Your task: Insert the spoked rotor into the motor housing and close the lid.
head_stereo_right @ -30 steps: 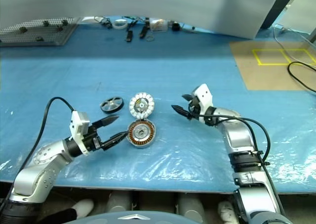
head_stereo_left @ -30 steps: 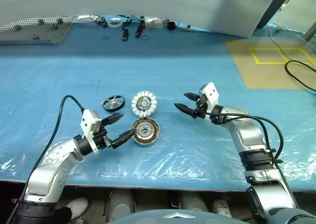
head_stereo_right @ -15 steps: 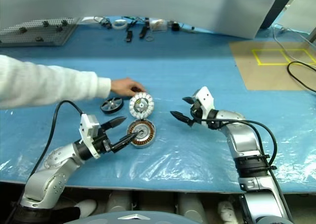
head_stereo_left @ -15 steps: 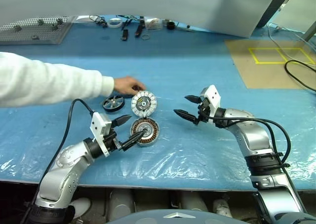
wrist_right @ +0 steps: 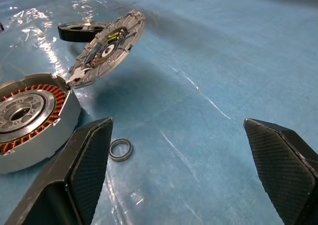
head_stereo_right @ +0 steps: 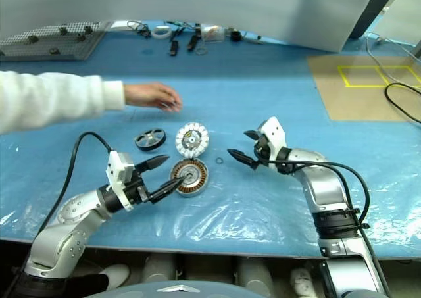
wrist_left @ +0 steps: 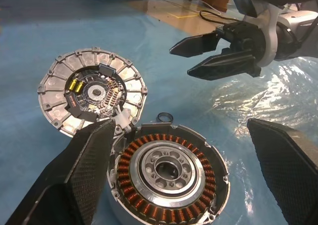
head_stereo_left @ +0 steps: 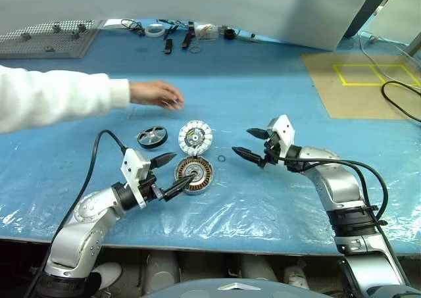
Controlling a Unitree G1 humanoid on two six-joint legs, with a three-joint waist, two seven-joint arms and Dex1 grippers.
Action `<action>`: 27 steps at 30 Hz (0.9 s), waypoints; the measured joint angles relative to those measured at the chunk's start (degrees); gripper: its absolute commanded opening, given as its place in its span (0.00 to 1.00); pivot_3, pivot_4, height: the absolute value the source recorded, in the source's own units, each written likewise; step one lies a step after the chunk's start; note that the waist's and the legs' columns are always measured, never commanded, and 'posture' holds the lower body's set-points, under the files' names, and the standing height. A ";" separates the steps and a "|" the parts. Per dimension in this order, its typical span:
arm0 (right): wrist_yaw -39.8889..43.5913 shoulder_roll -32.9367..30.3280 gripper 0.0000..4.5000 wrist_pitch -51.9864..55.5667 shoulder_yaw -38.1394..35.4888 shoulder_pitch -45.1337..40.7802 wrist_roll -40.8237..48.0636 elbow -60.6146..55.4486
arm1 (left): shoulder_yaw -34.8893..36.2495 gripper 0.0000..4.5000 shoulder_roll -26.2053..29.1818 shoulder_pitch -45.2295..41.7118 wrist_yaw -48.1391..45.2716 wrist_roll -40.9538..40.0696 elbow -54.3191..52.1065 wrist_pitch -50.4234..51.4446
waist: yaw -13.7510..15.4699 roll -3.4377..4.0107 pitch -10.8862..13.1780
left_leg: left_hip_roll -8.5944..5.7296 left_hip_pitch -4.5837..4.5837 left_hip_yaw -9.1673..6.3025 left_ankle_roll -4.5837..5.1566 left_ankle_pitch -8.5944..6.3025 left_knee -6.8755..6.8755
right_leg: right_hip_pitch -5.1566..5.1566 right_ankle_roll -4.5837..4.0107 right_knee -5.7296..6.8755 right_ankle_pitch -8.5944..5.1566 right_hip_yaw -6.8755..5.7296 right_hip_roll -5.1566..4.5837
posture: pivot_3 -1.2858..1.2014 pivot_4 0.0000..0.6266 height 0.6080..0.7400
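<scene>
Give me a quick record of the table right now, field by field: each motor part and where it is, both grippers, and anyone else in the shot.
motor housing: on the blue table, open side up, copper windings showing
lid: just behind the housing, propped at a tilt, one edge on the housing's rim
spoked rotor: flat on the table, left of the lid
small ring: loose on the table, right of the housing
left gripper: open, empty, fingertips at the housing
right gripper: open, empty, right of the parts
person's hand: above the table behind the parts, touching none

Bright, even overhead light; glare on the wrinkled plastic sheet [head_stereo_left: 276, 212], soft shadows, curved edges
</scene>
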 measured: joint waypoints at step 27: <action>3.57 3.53 0.98 -11.14 9.18 -2.90 -5.06 14.37 | 4.43 1.00 2.11 7.53 2.08 -1.35 -3.51 0.83 | -0.11 -0.01 0.00 | 0.01 -0.02 0.00 0.08 -0.05 0.09 | 0.04 0.01 0.02 0.00 -0.04 -0.01 | 0.52 0.24 1.00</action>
